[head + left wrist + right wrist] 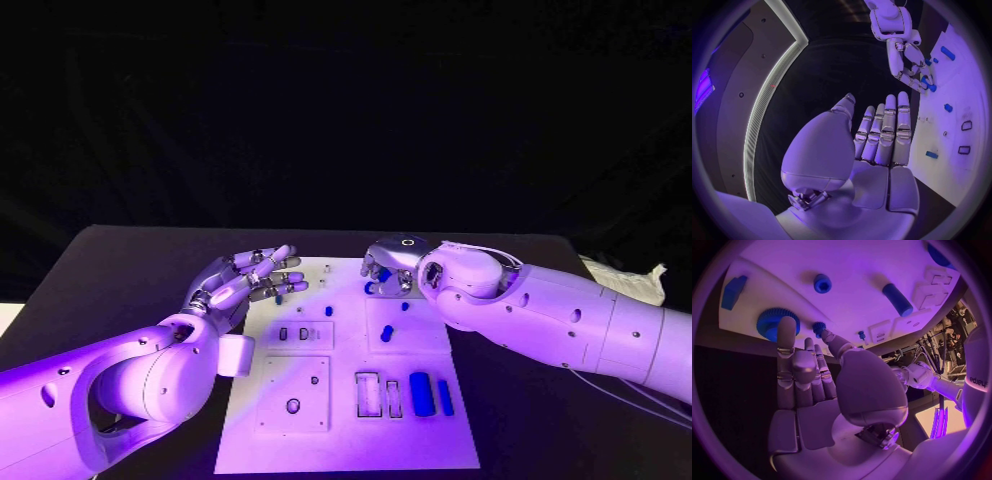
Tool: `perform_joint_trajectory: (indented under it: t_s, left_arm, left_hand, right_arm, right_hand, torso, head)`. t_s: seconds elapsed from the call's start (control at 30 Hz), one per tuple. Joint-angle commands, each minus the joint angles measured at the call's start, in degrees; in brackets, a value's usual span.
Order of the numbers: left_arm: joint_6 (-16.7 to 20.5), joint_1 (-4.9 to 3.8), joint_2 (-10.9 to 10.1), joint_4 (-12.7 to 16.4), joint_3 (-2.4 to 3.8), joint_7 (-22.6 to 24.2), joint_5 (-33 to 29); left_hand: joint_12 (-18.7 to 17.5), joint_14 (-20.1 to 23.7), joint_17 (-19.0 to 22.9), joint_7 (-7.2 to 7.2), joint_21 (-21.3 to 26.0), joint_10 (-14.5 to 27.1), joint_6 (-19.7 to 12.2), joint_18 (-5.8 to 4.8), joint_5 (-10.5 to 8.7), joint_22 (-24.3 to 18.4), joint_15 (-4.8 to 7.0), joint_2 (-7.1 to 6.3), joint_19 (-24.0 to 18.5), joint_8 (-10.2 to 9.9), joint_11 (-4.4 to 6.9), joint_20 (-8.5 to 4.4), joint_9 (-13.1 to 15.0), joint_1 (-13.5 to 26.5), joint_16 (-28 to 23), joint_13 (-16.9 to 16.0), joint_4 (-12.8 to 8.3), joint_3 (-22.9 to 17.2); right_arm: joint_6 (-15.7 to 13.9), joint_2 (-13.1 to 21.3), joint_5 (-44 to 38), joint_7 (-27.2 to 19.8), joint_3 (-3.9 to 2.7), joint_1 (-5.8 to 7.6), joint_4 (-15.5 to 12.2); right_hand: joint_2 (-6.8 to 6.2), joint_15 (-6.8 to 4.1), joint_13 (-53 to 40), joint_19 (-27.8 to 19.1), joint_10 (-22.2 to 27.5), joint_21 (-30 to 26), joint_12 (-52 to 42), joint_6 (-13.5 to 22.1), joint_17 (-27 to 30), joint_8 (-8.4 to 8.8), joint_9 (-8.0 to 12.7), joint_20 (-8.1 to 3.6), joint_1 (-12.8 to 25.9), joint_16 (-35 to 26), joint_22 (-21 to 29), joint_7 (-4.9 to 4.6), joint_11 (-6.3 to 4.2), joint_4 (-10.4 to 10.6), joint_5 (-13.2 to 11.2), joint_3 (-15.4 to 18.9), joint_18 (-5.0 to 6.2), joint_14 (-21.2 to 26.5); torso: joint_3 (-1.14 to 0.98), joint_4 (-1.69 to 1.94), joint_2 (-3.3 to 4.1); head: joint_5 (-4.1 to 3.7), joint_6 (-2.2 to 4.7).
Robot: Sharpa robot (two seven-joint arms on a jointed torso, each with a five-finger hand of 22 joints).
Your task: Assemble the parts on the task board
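The flat white rectangular task board [346,440] lies mid-bench, small blue plastic parts [421,393] scattered on it. The left robot hand [245,280] hovers at the board's left edge, fingers wide, holding nothing. The right robot hand [387,270] reaches over the board's far end, fingertips against a blue ridged round part [773,322]; grip unclear.

head view looks down; wrist views close behind hands; all share task board [346,400].

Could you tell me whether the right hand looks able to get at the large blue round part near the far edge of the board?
Probably yes. The right hand is open, holds nothing, and one finger already reaches the large blue round part on the task board; nothing lies between them.
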State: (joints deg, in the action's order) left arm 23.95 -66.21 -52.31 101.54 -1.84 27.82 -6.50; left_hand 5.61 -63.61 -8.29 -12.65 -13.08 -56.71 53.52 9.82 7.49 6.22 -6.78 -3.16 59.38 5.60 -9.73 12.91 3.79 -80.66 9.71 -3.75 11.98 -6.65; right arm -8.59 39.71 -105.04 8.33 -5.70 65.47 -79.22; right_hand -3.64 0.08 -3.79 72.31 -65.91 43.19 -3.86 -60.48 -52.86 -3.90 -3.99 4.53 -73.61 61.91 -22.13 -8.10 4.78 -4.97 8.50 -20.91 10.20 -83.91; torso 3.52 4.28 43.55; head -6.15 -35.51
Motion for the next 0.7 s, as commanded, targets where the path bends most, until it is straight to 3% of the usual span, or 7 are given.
perform_joint_trajectory:
  t_s: [0.03, 0.43, 0.5, 0.7]
  left_arm:
    - [-1.2, -0.12, 0.0, 0.2, 0.05, 0.0, 0.0]
    - [-1.6, -0.14, 0.1, -0.3, 0.06, 0.0, 0.1]
    - [-1.7, -0.14, 0.1, -0.3, 0.06, 0.0, 0.1]
    - [-1.9, -0.14, 0.0, -0.3, 0.06, 0.0, 0.1]
  left_hand:
    - [-0.3, -0.2, -0.1, -0.12, 0.3, -0.4, 0.5, 0.6, -0.2, -0.1, -0.12, 0.57, 0.4, -0.2, -0.23, -0.07, -0.1, -0.2, -0.4, 0.1, -0.5, 0.0]
    - [-0.5, -0.3, -0.3, -0.1, 0.5, -0.5, 0.5, 0.6, -0.19, -0.2, -0.11, 0.59, 0.5, -0.4, -0.22, -0.09, -0.1, -0.5, -0.6, 0.1, -1.0, -0.1]
    - [-0.5, -0.3, -0.3, -0.1, 0.5, -0.5, 0.5, 0.6, -0.19, -0.2, -0.1, 0.61, 0.6, -0.4, -0.21, -0.09, -0.1, -0.5, -0.6, 0.1, -1.1, -0.1]
    - [-0.6, -0.3, -0.4, -0.12, 0.6, -0.5, 0.6, 0.6, -0.18, -0.2, -0.1, 0.7, 0.6, -0.5, -0.22, -0.09, -0.1, -0.6, -0.7, 0.1, -1.3, -0.2]
  right_arm:
    - [3.0, -0.2, -0.6, 0.2, -0.03, -0.02, 0.0]
    - [4.1, -0.4, -0.2, -0.1, -0.03, -0.03, 0.4]
    - [3.9, -0.4, -0.2, -0.2, -0.03, -0.03, 0.6]
    - [0.4, -0.5, -0.2, -0.4, -0.03, -0.03, 0.7]
  right_hand:
    - [-0.61, -0.3, 0.1, -0.4, -0.6, 0.9, 0.2, -0.6, -0.9, 0.01, -0.1, 0.03, 0.1, 0.9, -0.7, 0.03, 0.02, 0.3, -0.7, -0.7, 0.22, -2.0]
    - [-0.94, -0.37, 0.1, 0.1, -1.1, 4.2, 0.2, -1.2, -3.3, -0.04, -0.2, 0.01, -0.1, 3.2, -4.3, 0.11, -0.12, 0.9, -1.0, -1.7, -0.19, -2.2]
    - [-0.9, -0.39, 0.1, 0.3, -1.2, 5.1, 0.1, -1.4, -4.0, -0.05, -0.2, 0.0, -0.2, 3.8, -5.4, 0.12, -0.13, 1.0, -1.0, -2.0, -0.32, -2.3]
    - [0.79, -1.04, -0.1, 3.4, -3.6, 13.3, -0.3, -3.8, -7.2, -0.88, -0.7, -0.17, -2.4, 7.0, -15.8, 0.51, -0.74, 0.9, -2.7, -5.0, -1.75, -2.7]
  torso:
    - [-0.06, 0.03, 0.31]
    - [0.07, 0.16, 0.6]
    - [0.06, 0.22, 0.62]
    - [0.08, 0.26, 0.72]
  head:
    - [0.01, 0.06]
    - [-0.31, -0.18]
    - [-0.35, -0.53]
    - [-0.38, -0.43]
